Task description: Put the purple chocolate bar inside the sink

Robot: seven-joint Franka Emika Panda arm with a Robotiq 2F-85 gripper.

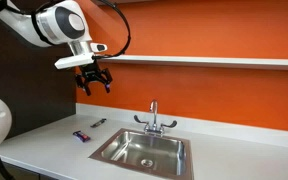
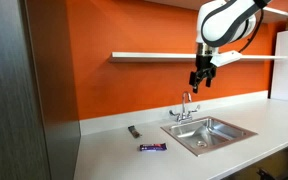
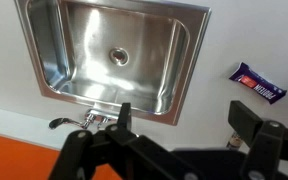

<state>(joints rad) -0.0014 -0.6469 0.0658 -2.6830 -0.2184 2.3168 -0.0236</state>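
Observation:
The purple chocolate bar [image 1: 80,135] lies flat on the white counter, a short way from the sink's side; it also shows in the other exterior view [image 2: 152,147] and at the right of the wrist view [image 3: 258,84]. The stainless steel sink [image 1: 97,153] [image 2: 246,130] [image 3: 34,50] is empty, with a central drain. My gripper [image 1: 94,82] [image 2: 201,84] [image 3: 184,112] hangs high above the counter, open and empty, roughly over the strip between the sink and the bar.
A slim dark bar [image 1: 98,123] [image 2: 133,131] lies on the counter near the orange wall. A chrome faucet [image 1: 153,118] [image 2: 187,108] [image 3: 89,120] stands at the sink's rear. A white shelf [image 1: 204,60] [image 2: 154,55] runs along the wall near gripper height.

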